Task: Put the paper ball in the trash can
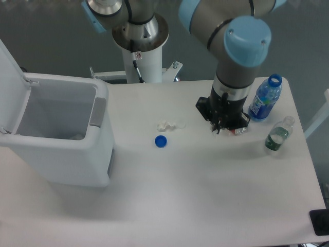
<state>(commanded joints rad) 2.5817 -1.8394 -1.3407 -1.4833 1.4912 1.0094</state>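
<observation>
Hanging over the right half of the desk (205, 195), the arm (241, 62) points its wrist straight down, with the jaws well above the desk top. The dark housing hides most of the jaws from this angle, so I cannot tell whether they are apart or together. A small pale scrap is held at their tips.

A crushed red can (237, 130) lies on the desk below the jaws, on their right in the picture. It peeps out from under the edge of the housing as a small pale lump with a reddish fleck. Whether the jaws touch it I cannot tell.

The trash can (67, 154) stands at the far left of the desk, well apart from the arm. Its lid (7, 77) is swung up and its grey panel (97, 111) faces the middle of the desk.

Between the can and the arm lie a flat white scrap (169, 125) and, just below it, a blue cap (161, 141).

To the right of the arm stand a blue bottle (264, 100) with a blue cap and a small clear bottle (277, 135) nearer the desk's edge.
</observation>
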